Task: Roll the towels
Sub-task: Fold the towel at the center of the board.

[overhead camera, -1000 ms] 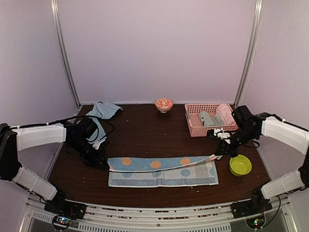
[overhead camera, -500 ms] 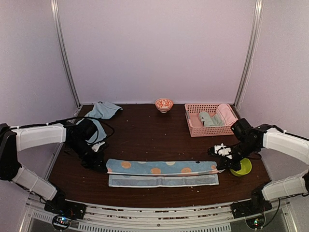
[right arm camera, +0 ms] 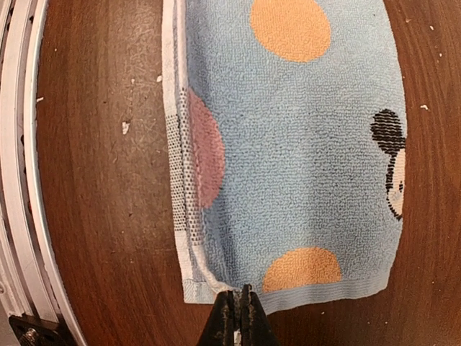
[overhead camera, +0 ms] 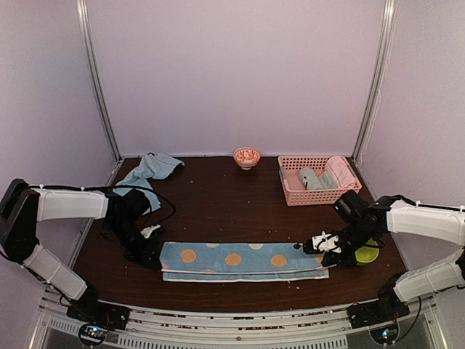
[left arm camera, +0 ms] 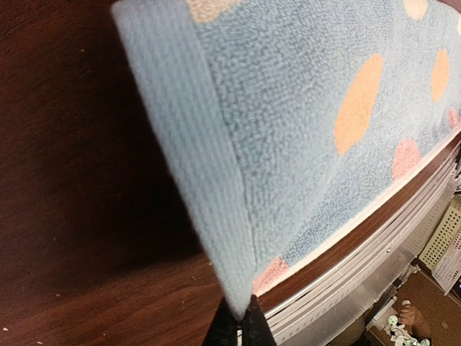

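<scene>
The spotted light-blue towel (overhead camera: 240,260) lies folded lengthwise along the table's front, orange and white spots up. My left gripper (overhead camera: 150,251) is shut on its left end; in the left wrist view the towel's corner (left arm camera: 238,216) rises from the pinched fingertips (left arm camera: 241,321). My right gripper (overhead camera: 322,247) is shut on the right end hem (right arm camera: 302,292), low over the table; the right wrist view shows the towel (right arm camera: 288,144) flat with a cartoon mouse print. The plain light-blue towel (overhead camera: 149,173) lies crumpled at the back left.
A pink lattice basket (overhead camera: 290,195) with rolled cloths stands at the back right. A lime-green bowl (overhead camera: 367,254) sits just right of my right gripper. A small orange bowl (overhead camera: 247,156) stands at the back centre. The table's front rail (right arm camera: 18,144) runs close to the towel.
Both grippers have carried the towel's far long edge forward and down over the near half. The towel is now folded in half lengthwise. My right gripper has dropped beside the green bowl.
</scene>
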Controlling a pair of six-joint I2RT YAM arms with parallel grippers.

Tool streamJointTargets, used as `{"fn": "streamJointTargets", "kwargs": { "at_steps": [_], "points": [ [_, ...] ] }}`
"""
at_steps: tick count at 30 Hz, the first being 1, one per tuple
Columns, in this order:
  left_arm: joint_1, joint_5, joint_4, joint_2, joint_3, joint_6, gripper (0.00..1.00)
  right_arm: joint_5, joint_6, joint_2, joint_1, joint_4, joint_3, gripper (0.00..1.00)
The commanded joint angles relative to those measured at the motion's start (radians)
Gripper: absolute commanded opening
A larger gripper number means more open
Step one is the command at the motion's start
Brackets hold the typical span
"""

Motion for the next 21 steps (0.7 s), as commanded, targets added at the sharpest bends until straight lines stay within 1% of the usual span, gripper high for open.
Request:
{"fn": "streamJointTargets", "kwargs": {
  "at_steps": [1,10,18,21],
  "points": [
    [-0.015,0.028,0.018,0.023,-0.004,0.033,0.00,0.059,-0.009,-0.006,0.013,-0.023,-0.001,0.00],
    [-0.058,0.050,0.036,0.074,0.007,0.040,0.00,0.092,-0.050,-0.031,0.013,-0.088,0.022,0.00],
    [-0.061,0.111,0.035,0.058,0.051,0.049,0.00,0.086,-0.049,-0.072,0.016,-0.180,0.115,0.00],
    [-0.069,0.123,0.036,0.067,0.061,0.051,0.00,0.111,-0.063,-0.082,0.017,-0.181,0.092,0.00]
  ]
}}
